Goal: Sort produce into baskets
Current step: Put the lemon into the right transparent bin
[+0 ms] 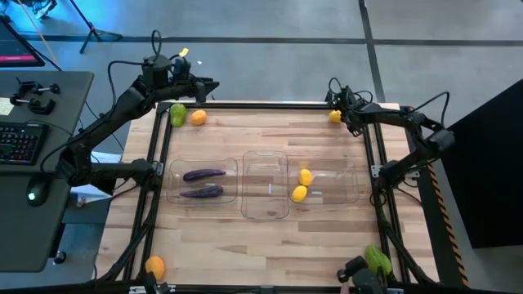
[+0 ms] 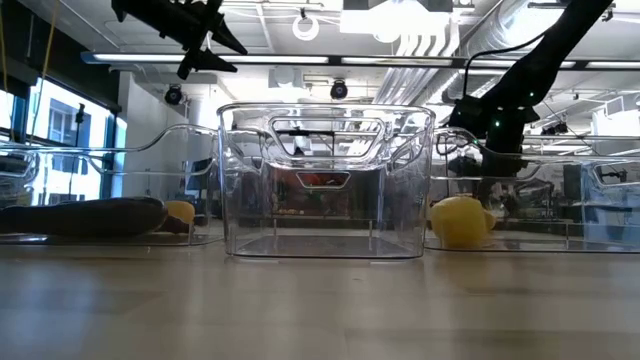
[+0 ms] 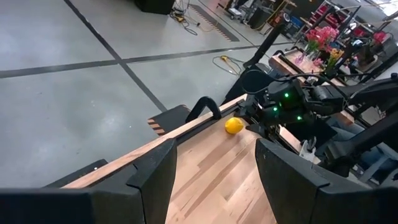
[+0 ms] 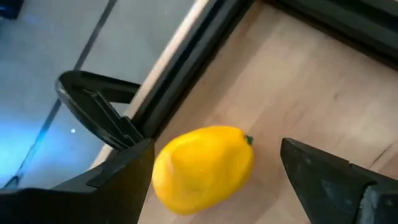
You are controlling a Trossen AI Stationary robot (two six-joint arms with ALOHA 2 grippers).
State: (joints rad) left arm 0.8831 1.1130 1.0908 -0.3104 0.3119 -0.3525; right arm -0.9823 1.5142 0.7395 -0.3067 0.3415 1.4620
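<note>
A yellow lemon [image 4: 202,165] lies on the table at the far right corner [image 1: 335,117]. My right gripper [image 4: 214,177] is open and low over it, one finger on each side. My left gripper [image 3: 214,180] is open and empty, raised above the table's far left edge [image 1: 206,86]. Three clear bins stand in a row. The left bin [image 1: 173,181] holds two purple eggplants [image 1: 203,174]. The middle bin [image 1: 265,157] holds nothing. The right bin [image 1: 343,184] holds two lemons [image 1: 305,176]. A green piece [image 1: 176,114] and an orange [image 1: 198,117] lie at the far left. My right gripper's fingers stand on either side of the lemon, which rests on the table. One finger [image 4: 127,171] is close against the lemon's end [image 4: 160,174]; I cannot tell whether it touches. The other finger stands apart from it.
An orange [image 1: 154,265] lies at the near left corner and a green piece [image 1: 377,259] at the near right corner. A black frame rail [image 1: 270,104] runs along the table's far edge. A desk with a keyboard [image 1: 20,143] stands left of the table.
</note>
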